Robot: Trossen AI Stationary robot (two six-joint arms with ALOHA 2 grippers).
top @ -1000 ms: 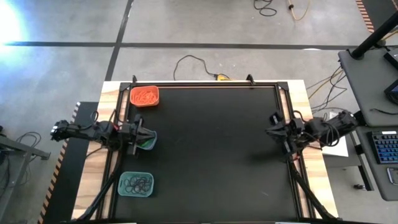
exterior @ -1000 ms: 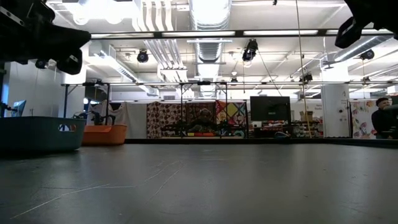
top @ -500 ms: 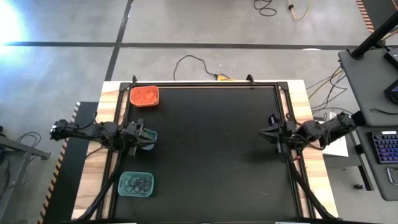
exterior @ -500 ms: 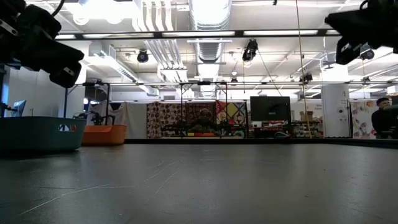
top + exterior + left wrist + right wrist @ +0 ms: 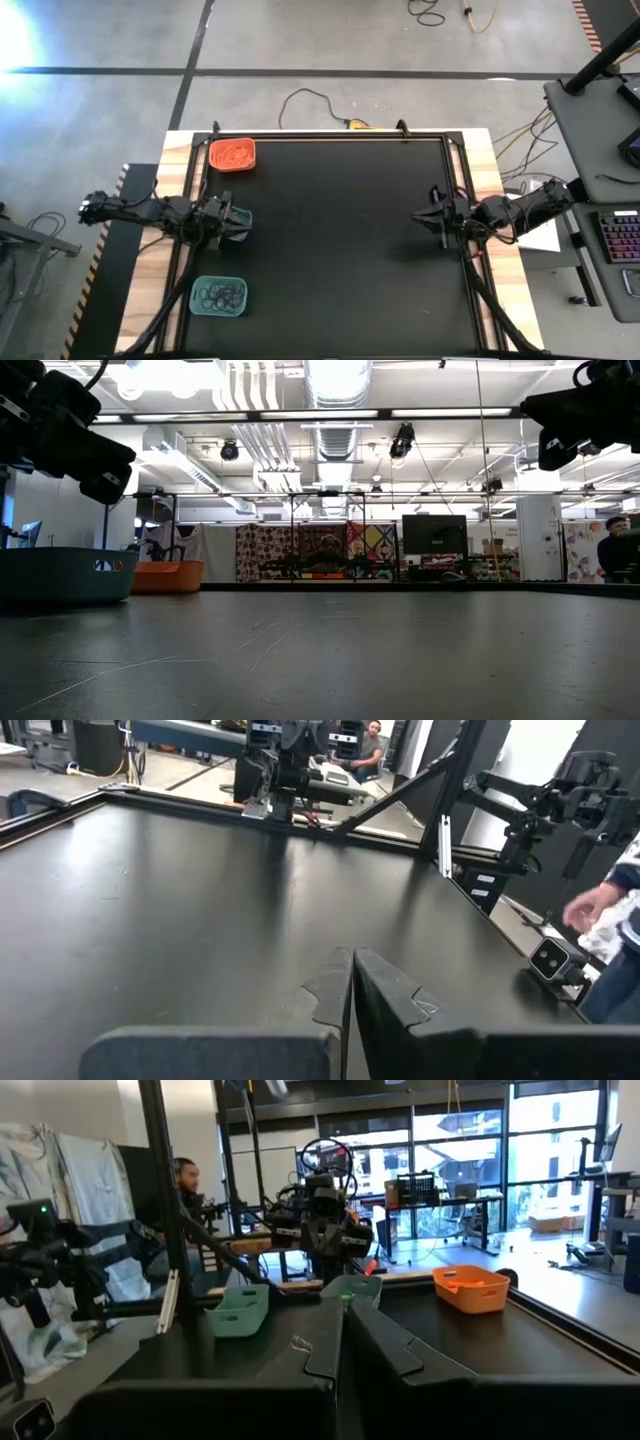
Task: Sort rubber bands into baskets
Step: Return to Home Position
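Now, from above, catching the left gripper over the middle teal basket, right gripper at the mat's right edge, orange rubber bands in the orange basket, dark bands in the other teal basket. At the wrists, seeing left fingers and right fingers pressed together.

Probably a robotics lab: exposed ducts, monitor.

Left bench edge: orange basket with orange rubber bands; teal basket with black rubber bands; second teal basket between.
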